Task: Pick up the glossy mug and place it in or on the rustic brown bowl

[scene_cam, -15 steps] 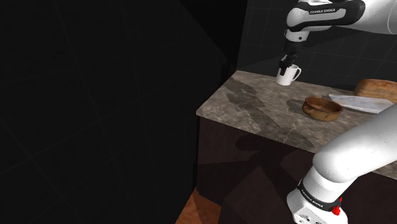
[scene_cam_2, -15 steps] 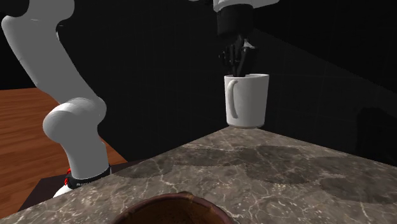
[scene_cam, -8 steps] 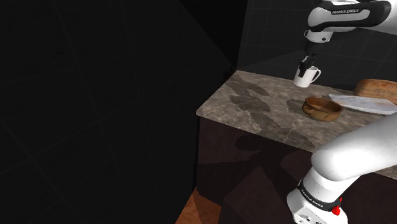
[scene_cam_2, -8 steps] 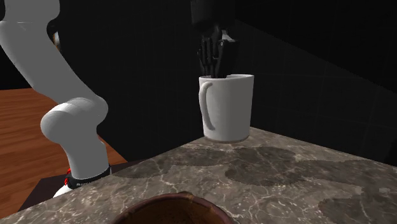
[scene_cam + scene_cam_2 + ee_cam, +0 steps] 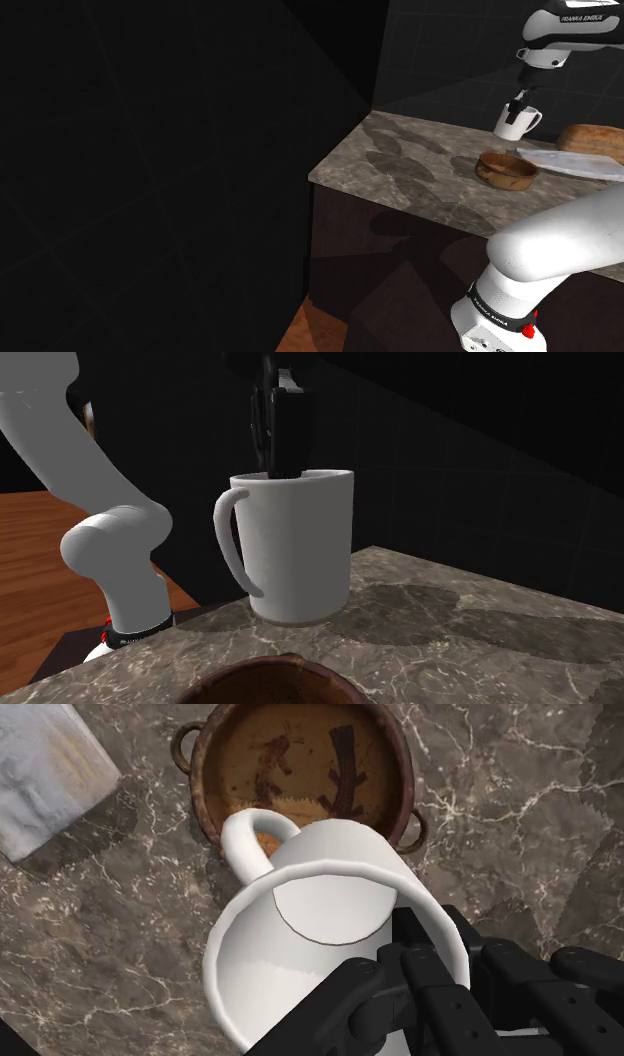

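Marbled counter (image 5: 520,824), fingers (image 5: 430,994) tight on rim of white mug (image 5: 260,964) near bowl (image 5: 300,754)

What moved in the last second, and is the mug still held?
The pincer, shut on the white mug at its rim, carried it over the counter toward the shoulder view's right, ending close to the brown bowl. No grasp or release happened. The bowl, the pale board and the loaf stayed put.

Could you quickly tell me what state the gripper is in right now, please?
Gripper: jaws closed on the rim of the white mug, holding it.
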